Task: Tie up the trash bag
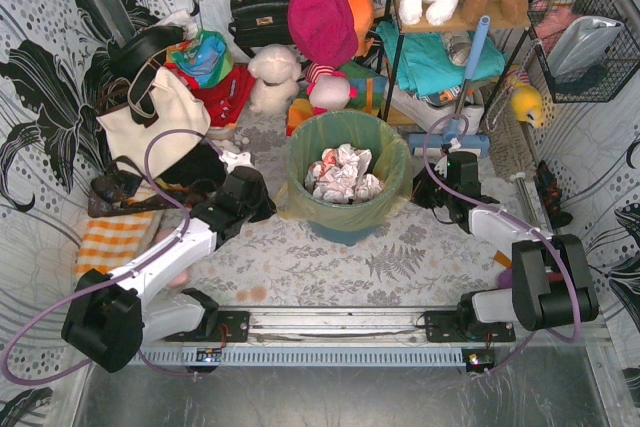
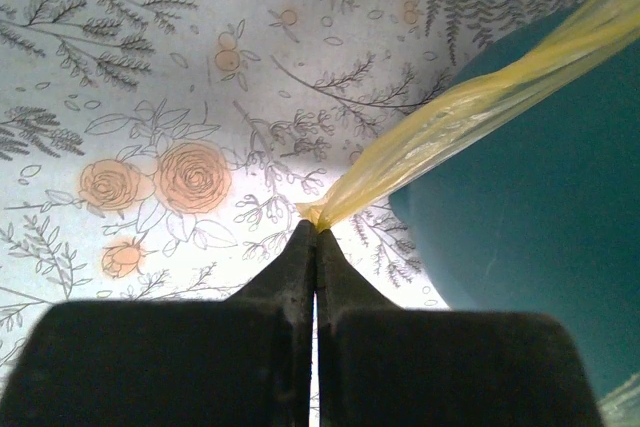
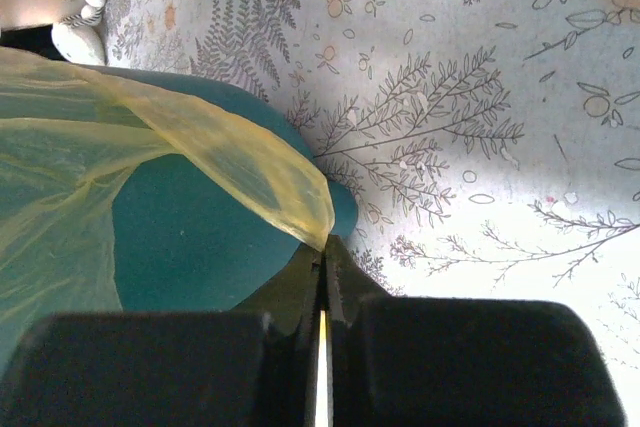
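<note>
1. I am seeing both pairs of fingers fully closed. The left fingers (image 2: 296, 269) are pinching a twisted strand of the trash bag (image 1: 392, 150) just left of the bin (image 2: 520, 237). The right fingers (image 3: 346, 279) are pinching a flap of the bag on the bin's right.
2. I am judging that the thin plastic is at risk of tearing or slipping free if I am pulling either strand too hard.
3. Uneven pulling could be tipping the bin over on the table (image 1: 420, 257), since the bag is lining it and folding over its rim.
4. The bag is sitting inside the bin and holding crumpled white and red paper (image 1: 342, 175), which could be spilling out.
</note>
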Robot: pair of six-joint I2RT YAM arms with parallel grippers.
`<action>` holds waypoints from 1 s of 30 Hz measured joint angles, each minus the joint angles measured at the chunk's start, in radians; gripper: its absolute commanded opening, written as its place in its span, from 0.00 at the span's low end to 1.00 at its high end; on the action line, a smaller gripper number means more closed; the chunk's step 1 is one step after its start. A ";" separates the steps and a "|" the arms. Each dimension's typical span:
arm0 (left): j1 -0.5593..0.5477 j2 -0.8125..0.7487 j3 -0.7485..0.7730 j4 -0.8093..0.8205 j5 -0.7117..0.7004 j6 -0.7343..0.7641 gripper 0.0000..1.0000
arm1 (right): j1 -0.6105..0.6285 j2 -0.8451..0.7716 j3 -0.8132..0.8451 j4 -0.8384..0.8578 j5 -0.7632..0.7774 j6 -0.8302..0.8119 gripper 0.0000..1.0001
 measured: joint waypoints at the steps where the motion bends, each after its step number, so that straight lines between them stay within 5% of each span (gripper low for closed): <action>1: 0.000 0.000 0.000 -0.010 -0.002 0.000 0.00 | 0.000 -0.005 -0.005 -0.001 -0.002 0.000 0.00; 7: 0.000 0.000 0.001 -0.045 -0.003 0.000 0.01 | 0.000 -0.041 -0.046 -0.001 -0.015 0.000 0.00; 14: 0.000 -0.004 0.007 -0.054 0.009 -0.002 0.30 | 0.000 -0.049 -0.050 -0.001 -0.023 0.001 0.00; 22: 0.000 -0.008 0.007 -0.013 0.045 -0.005 0.51 | 0.000 -0.049 -0.050 0.000 -0.023 0.001 0.00; 30: 0.000 0.027 0.007 0.062 0.072 -0.010 0.55 | 0.000 -0.049 -0.050 0.000 -0.030 0.002 0.00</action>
